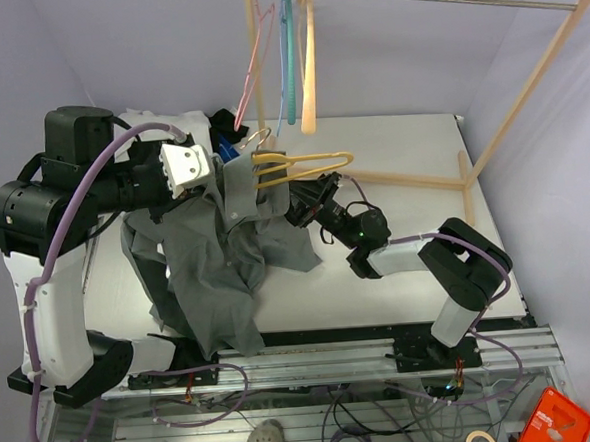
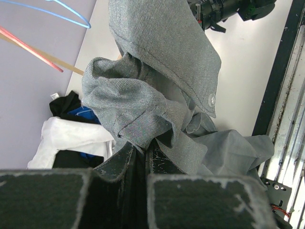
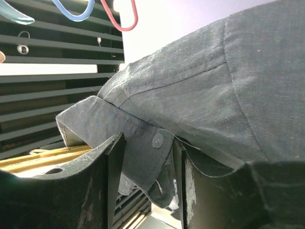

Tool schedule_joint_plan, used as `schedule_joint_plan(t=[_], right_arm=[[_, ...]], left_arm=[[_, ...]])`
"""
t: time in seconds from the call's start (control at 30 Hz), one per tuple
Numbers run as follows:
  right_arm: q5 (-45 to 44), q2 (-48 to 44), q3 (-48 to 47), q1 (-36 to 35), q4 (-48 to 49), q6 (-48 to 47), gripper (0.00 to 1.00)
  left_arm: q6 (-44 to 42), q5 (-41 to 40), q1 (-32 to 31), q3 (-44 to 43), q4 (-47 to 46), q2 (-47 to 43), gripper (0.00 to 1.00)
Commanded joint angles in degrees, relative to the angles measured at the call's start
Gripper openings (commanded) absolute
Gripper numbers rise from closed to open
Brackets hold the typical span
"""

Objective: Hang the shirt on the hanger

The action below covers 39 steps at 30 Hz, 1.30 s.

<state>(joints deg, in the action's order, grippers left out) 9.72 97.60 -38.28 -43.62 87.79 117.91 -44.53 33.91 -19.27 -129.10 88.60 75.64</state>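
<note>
The shirt (image 1: 217,256), pinched by the left gripper (image 2: 142,151), its buttoned edge between the part-spread jaws of the right gripper (image 3: 148,148), is not yet on the hanger (image 1: 307,166).

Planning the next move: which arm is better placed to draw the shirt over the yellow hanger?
Right. The right pincer straddles the shirt's buttoned edge right beside the hanger, while the left pincer is shut on a shirt fold, likely just holding it up.
</note>
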Motion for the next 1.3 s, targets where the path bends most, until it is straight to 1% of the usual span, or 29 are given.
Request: schedule_joint_plan(t=[0.0, 0.07, 0.17, 0.27, 0.3, 0.4, 0.43, 0.47, 0.5, 0.53, 0.67, 0.73, 0.87, 0.97, 1.0, 1.07, 1.2, 1.27], right_arm=[[1.49, -1.08, -0.44, -0.4, 16.76, 0.17, 0.5], [1.58, -1.63, 0.1, -0.33, 16.8, -0.06, 0.57], [1.78, -2.1, 0.33, -0.42, 16.8, 0.29, 0.63], [1.8, -2.12, -0.13, -0.42, 16.76, 0.31, 0.65], [1.58, -1.95, -0.31, -0.42, 16.8, 0.43, 0.63], [0.46, -1.32, -1.17, -0.43, 16.8, 0.13, 0.43], [0.4, -1.09, -1.78, -0.48, 16.8, -0.06, 0.33], [0.38, -0.83, -2.56, -0.51, 16.8, -0.39, 0.17], [0.61, -0.55, -3.3, -0.51, 16.8, -0.66, 0.06], [0.5, -0.54, -3.48, -0.52, 16.74, -1.11, 0.0], [-1.45, -2.09, -0.95, -0.23, 16.79, -2.89, 0.0], [-2.01, -3.08, 1.17, 1.08, 16.72, -2.96, 0.0], [-0.92, -6.54, 6.1, 7.73, 16.6, -4.81, 0.0], [3.9, -8.18, 8.39, 14.39, 16.54, -7.08, 0.0], [6.16, -8.05, 8.13, 17.59, 16.49, -7.88, 0.0], [11.02, -6.56, 6.49, 20.86, 16.45, -8.68, 0.0], [16.72, -2.34, 1.24, 23.77, 16.49, -9.37, 0.0], [18.09, -0.72, -1.16, 24.46, 16.54, -9.91, 0.0]], left_arm=[[0.14, 0.99, 0.55, -0.73, -2.55, -0.73, 0.07], [0.13, 0.96, 0.55, -0.58, -2.52, -0.75, 0.07], [0.06, 0.84, 0.55, -0.59, -2.53, -0.62, 0.07], [0.05, 0.72, 0.55, -0.62, -2.55, -0.73, 0.07], [0.05, 0.64, 0.55, -0.63, -2.5, -0.75, 0.07], [-0.01, 0.74, 0.76, -0.54, -2.55, -0.84, 0.07], [0.05, 0.92, 0.8, -0.65, -2.58, -0.84, 0.07], [-0.01, 1.05, 0.88, -0.68, -2.55, -0.8, 0.07], [0.04, 1.02, 0.89, -0.78, -2.54, -0.77, 0.07], [0.01, 1.04, 0.9, -0.8, -2.54, -0.8, 0.07], [-0.11, 1.0, 0.9, -0.31, -2.51, -1.0, 0.07], [-0.11, 0.91, 0.9, -0.04, -2.47, -1.18, 0.07], [-0.33, 0.55, 0.9, 0.59, -2.49, -1.54, 0.07], [-1.02, 0.18, 0.64, 1.7, -2.48, -1.65, 0.07], [-1.4, -0.12, 0.26, 2.42, -2.48, -1.65, 0.07], [-2.18, -1.05, -0.95, 4.28, -2.48, -1.63, 0.07], [-3.53, -2.35, -3.23, 6.69, -2.55, -1.54, 0.07], [-4.32, -4.74, -4.29, 7.32, -2.55, -1.46, 0.07]])
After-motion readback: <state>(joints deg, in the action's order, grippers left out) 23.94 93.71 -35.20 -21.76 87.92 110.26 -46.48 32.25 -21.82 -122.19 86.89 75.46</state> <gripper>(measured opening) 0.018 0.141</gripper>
